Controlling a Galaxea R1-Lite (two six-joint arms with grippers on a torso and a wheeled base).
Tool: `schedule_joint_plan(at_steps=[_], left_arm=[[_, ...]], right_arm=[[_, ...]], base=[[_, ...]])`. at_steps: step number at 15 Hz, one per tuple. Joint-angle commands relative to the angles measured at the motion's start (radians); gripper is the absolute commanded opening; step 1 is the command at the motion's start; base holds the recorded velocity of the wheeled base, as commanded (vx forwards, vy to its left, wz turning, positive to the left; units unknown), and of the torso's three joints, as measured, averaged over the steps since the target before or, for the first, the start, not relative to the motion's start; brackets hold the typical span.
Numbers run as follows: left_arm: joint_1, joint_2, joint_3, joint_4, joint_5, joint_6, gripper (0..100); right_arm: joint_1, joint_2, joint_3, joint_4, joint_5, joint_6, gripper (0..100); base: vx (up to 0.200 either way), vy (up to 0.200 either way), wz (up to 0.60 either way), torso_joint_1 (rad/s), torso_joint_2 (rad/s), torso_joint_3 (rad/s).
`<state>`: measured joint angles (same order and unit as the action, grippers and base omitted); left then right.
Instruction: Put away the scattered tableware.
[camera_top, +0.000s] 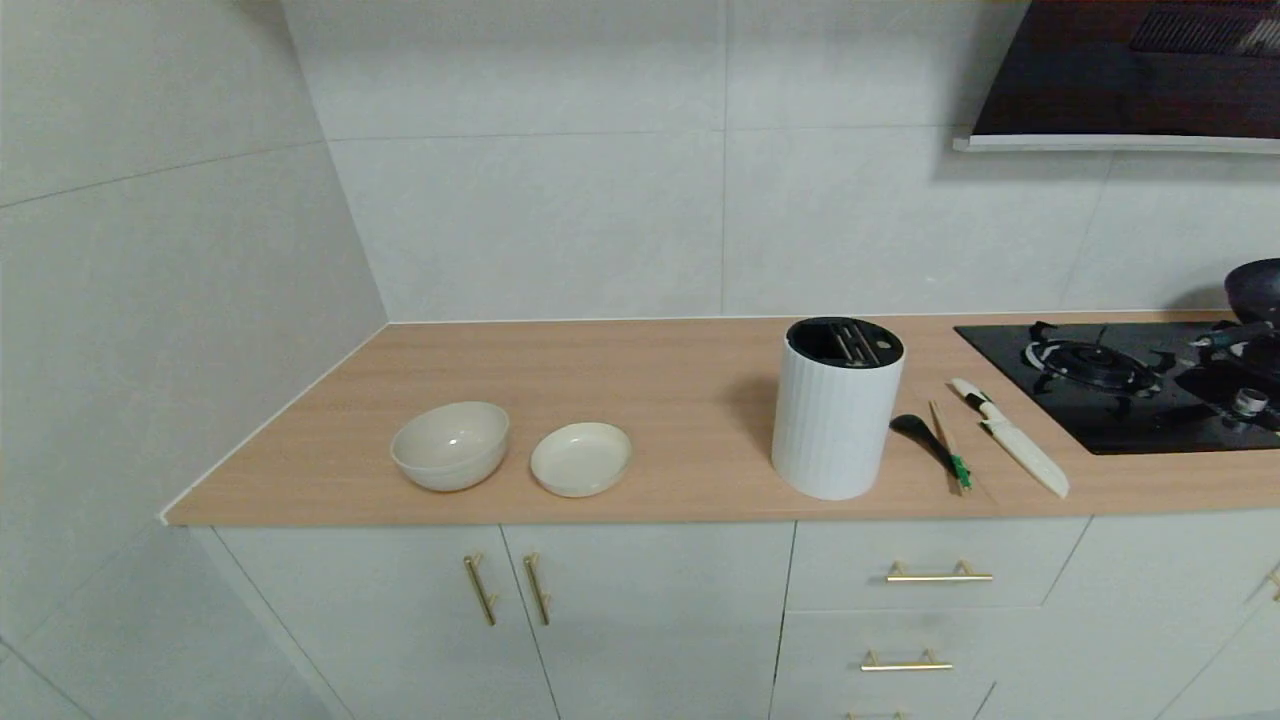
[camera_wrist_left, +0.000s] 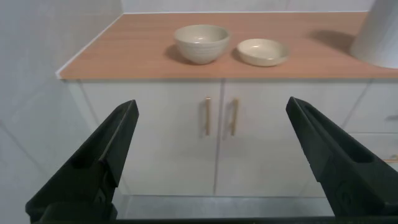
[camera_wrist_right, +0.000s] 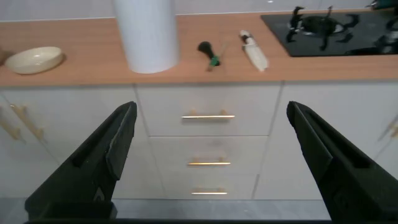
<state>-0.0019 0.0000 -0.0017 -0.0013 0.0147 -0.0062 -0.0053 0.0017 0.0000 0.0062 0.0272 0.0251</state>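
Left gripper hangs low in front of the white cabinet doors, black fingers spread wide, nothing between them. Right gripper is the same story before the white drawers with gold handles: fingers wide apart, empty.

Up on the light wooden countertop, a deep cream ceramic bowl sits on the left. A shallow cream dish is just beside it, not touching. Further right stands a tall white ribbed cylindrical holder with a black slotted top, upright.

Just right of the holder, all lying flat, are a black spoon and a pair of wooden chopsticks against its handle. There's a green tip where they meet, and I cannot tell whose it is. Next over, slightly apart, lies a white-handled knife in a cream sheath. Beyond that, a black gas hob.
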Motion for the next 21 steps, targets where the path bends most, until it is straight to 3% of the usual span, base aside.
schedule_joint_plan(at_steps=[1, 19, 21], left_arm=[[0.000, 0.000, 0.000, 0.000, 0.001, 0.000, 100], [0.000, 0.000, 0.000, 0.000, -0.001, 0.000, 100], [0.000, 0.000, 0.000, 0.000, -0.001, 0.000, 100]], right_arm=[[-0.001, 0.000, 0.000, 0.000, 0.000, 0.001, 100], [-0.001, 0.000, 0.000, 0.000, 0.002, -0.002, 100], [0.001, 0.000, 0.000, 0.000, 0.002, -0.002, 100]], base=[[0.000, 0.200, 0.00, -0.007, 0.00, 0.002], [0.000, 0.200, 0.00, 0.003, 0.00, 0.002], [0.000, 0.000, 0.00, 0.000, 0.00, 0.000]])
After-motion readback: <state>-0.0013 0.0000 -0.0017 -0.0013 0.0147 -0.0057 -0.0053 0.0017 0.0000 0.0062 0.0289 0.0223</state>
